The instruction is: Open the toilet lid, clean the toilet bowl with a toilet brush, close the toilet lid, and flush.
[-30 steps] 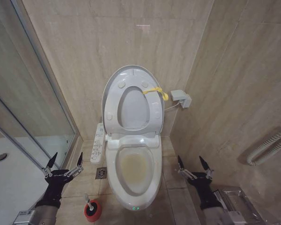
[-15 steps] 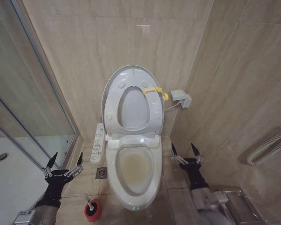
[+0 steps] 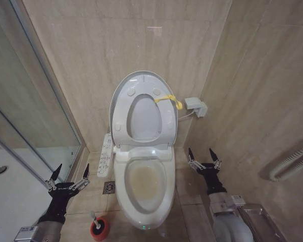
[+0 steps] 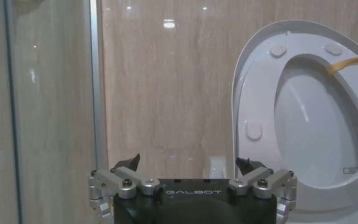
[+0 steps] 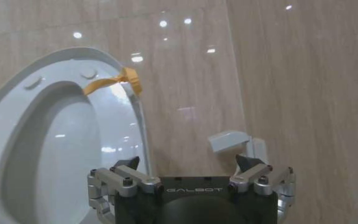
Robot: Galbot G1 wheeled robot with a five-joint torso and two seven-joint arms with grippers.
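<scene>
The toilet brush [image 3: 95, 222] stands in its red cup holder [image 3: 100, 229] on the floor tiles [image 3: 189, 194], nearest to me, at the left of the toilet bowl [image 3: 144, 189]. I see the left gripper [image 3: 67, 175] above it, fingers spread wide, holding nothing. The right gripper [image 3: 204, 156] hovers at the bowl's right side, fingers also wide and empty. Beyond, the toilet lid [image 3: 143, 80] stands raised against the wall, seat ring [image 3: 144, 118] up with it, a yellow loop tag [image 3: 167, 99] at its right edge.
</scene>
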